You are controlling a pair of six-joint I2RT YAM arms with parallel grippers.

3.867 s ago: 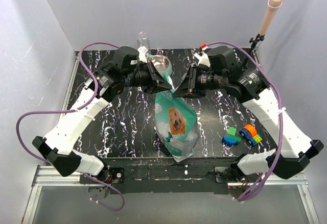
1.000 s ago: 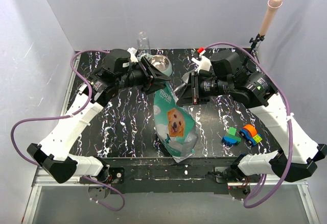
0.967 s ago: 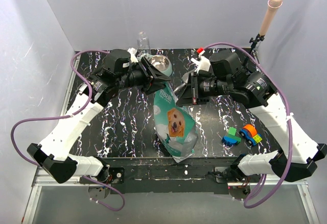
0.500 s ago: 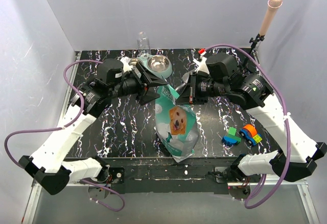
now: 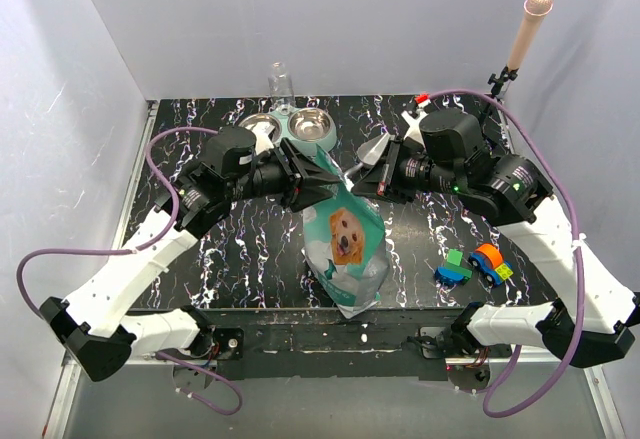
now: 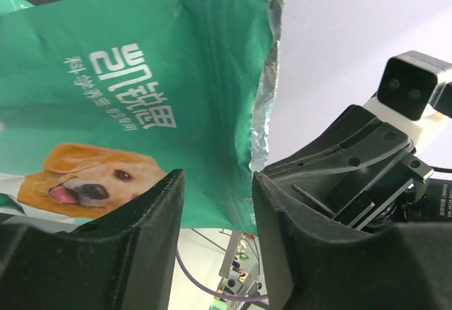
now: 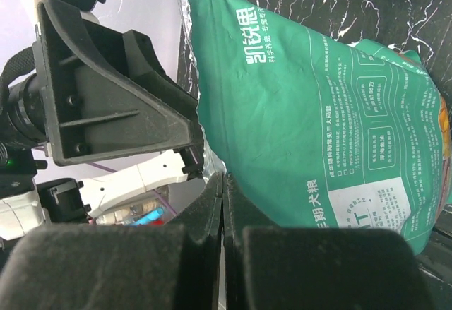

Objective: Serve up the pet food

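Note:
The teal-and-white bag (image 5: 345,244) with the golden retriever stands mid-table, its top lifted between both grippers. The pet food itself is hidden inside it. My right gripper (image 5: 362,181) is shut on the bag's torn foil edge; in the right wrist view the bag (image 7: 318,112) hangs just right of the closed gripper (image 7: 222,183). My left gripper (image 5: 318,181) sits at the bag's other side. In the left wrist view the bag (image 6: 141,77) dips between its jaws, which stand apart, the left gripper (image 6: 217,190) open and not pressing it.
A mint-green double steel bowl (image 5: 285,135) sits at the back behind the bag. A clear glass (image 5: 280,81) stands behind it. Small toy cars (image 5: 475,264) lie front right. A pink-tipped pole (image 5: 527,24) rises at the back right corner.
Both grippers have stayed near the bag top. The right gripper has shut on the bag's edge. The left jaws widened, then narrowed.

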